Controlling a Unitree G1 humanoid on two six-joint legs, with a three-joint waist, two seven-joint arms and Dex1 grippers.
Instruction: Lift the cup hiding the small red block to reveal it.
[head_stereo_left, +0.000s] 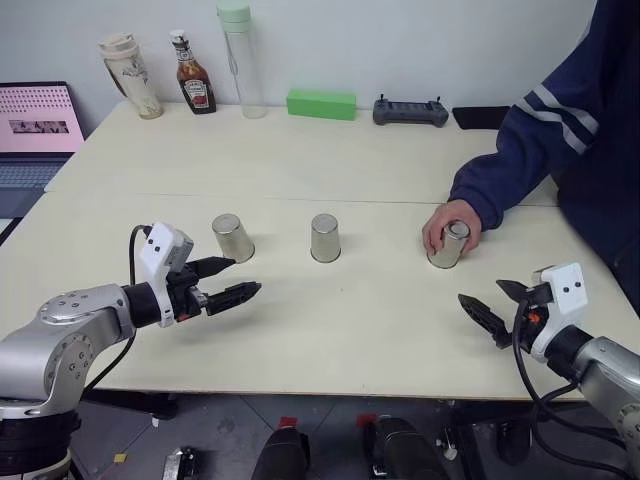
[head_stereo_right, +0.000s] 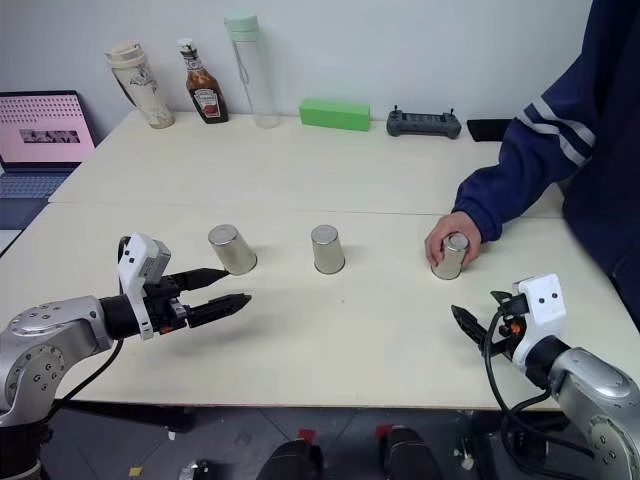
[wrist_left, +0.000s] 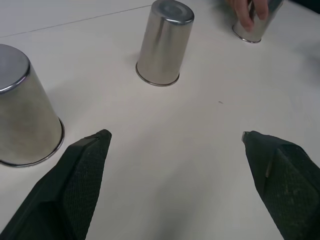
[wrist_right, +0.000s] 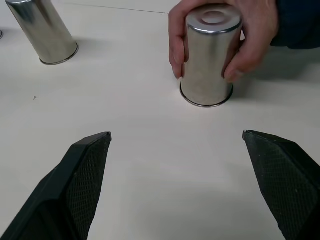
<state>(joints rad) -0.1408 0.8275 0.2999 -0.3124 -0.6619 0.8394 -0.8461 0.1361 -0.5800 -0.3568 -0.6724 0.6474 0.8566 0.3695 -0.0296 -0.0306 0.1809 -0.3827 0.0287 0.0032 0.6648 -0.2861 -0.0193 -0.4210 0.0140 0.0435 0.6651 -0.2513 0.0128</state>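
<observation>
On the table (head_stereo_left: 300, 330), a hand (head_stereo_left: 447, 226) grips the right cup (head_stereo_left: 449, 246).

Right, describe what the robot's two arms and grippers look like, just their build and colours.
Both arms are rounded silver-grey metal segments with black joints. The left gripper and right gripper each have two black, pointed fingers with a finely textured inner face. A white boxy housing with small dark holes sits above each wrist, and black cables loop alongside each forearm. A small red-orange detail shows near the right wrist.

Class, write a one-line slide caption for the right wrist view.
Open right gripper faces an upturned steel cup gripped by a person's hand; a second cup stands apart.
</observation>
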